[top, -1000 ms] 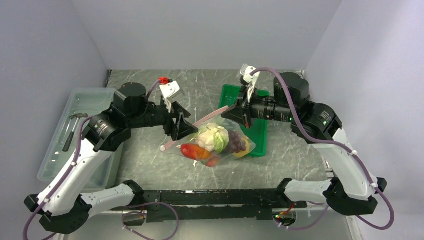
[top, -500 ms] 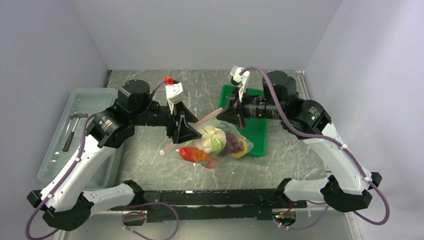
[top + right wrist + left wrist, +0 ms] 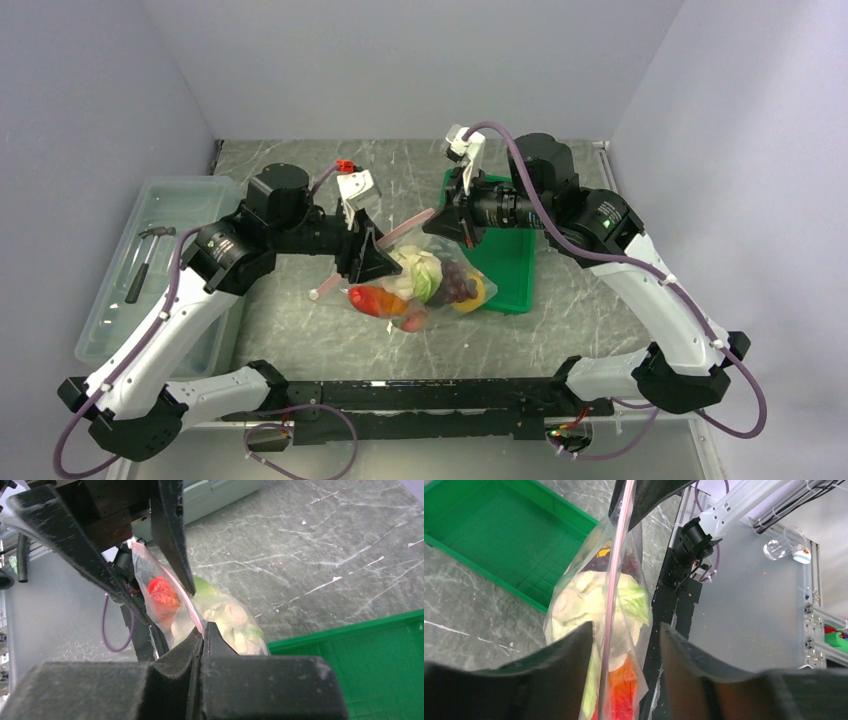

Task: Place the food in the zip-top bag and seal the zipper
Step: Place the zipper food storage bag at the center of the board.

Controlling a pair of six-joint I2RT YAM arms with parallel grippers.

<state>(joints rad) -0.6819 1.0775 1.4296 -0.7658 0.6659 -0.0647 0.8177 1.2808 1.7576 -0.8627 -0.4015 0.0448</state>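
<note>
Clear crinkly zip-top bag (image 3: 591,560) holds toy food (image 3: 420,275); right tool (image 3: 204,631) clamps its pale pink zipper strip (image 3: 615,555), left tool (image 3: 624,640) fingers apart astride it.

Top view, centre of frame: bag (image 3: 432,303) hanging above the table (image 3: 290,325), food (image 3: 420,272) inside it. Tray (image 3: 510,265) is right of the bag, and the bag's right side overlaps the tray's left edge. Bin (image 3: 190,200) at far left, with a hammer (image 3: 143,265) in it.

Zipper (image 3: 408,225) slants from lower left to upper right above the food. Left gripper (image 3: 372,262) is left of the bag, zipper passing between its spread fingers. Right gripper (image 3: 440,222) is at upper right, over the tray's upper left corner, pinched on the zipper's upper end.
</note>
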